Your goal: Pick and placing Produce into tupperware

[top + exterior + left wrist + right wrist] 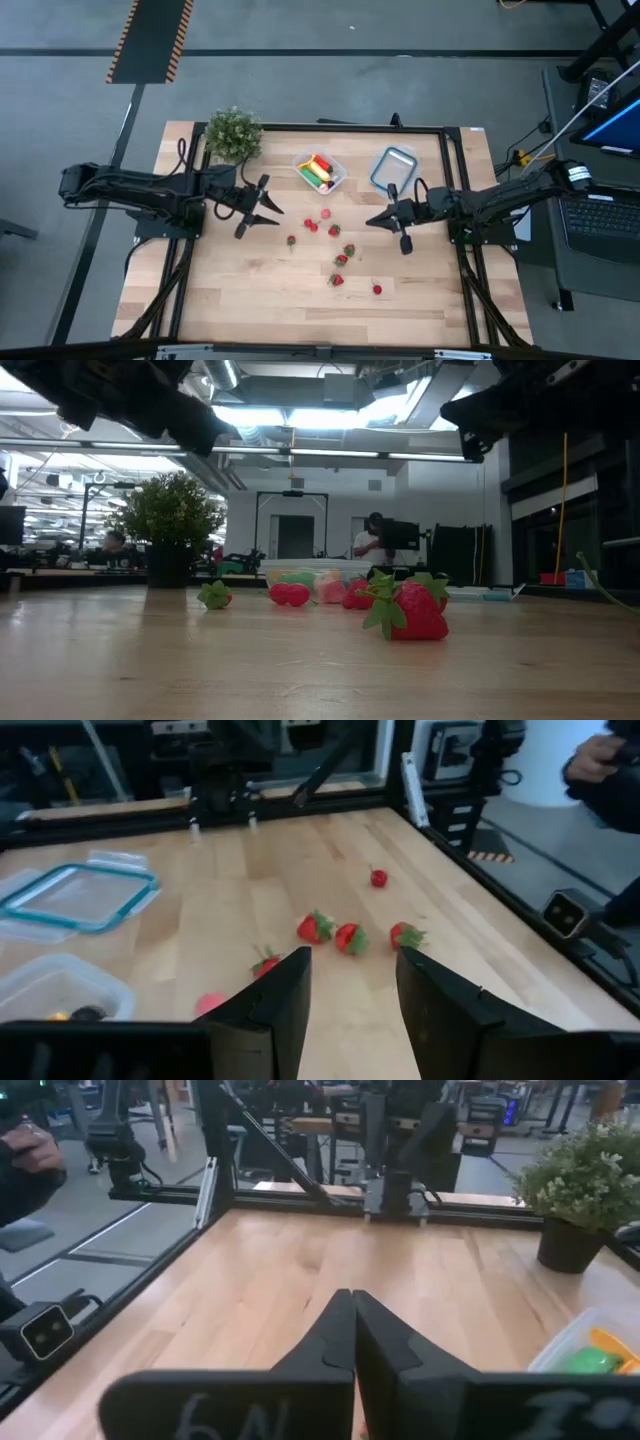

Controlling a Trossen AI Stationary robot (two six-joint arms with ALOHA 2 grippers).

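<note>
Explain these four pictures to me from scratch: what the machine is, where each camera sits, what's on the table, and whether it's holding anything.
This is a robot with two dark arms working at a wooden table. One picture looks straight down from above, one looks level across the tabletop, and two come from cameras on the arms' wrists.

In the overhead picture, the left end effector hangs above the table with its fingers open and empty; its own wrist camera shows the gap between them. The right end effector is shut, holding nothing.

On the table sits a clear tupperware that already has a yellow banana and green and red pieces inside. Beside it lies a blue-rimmed lid. Several tiny strawberries are scattered loose between the arms, not yet packed. A potted plant stands at the far corner.
</note>
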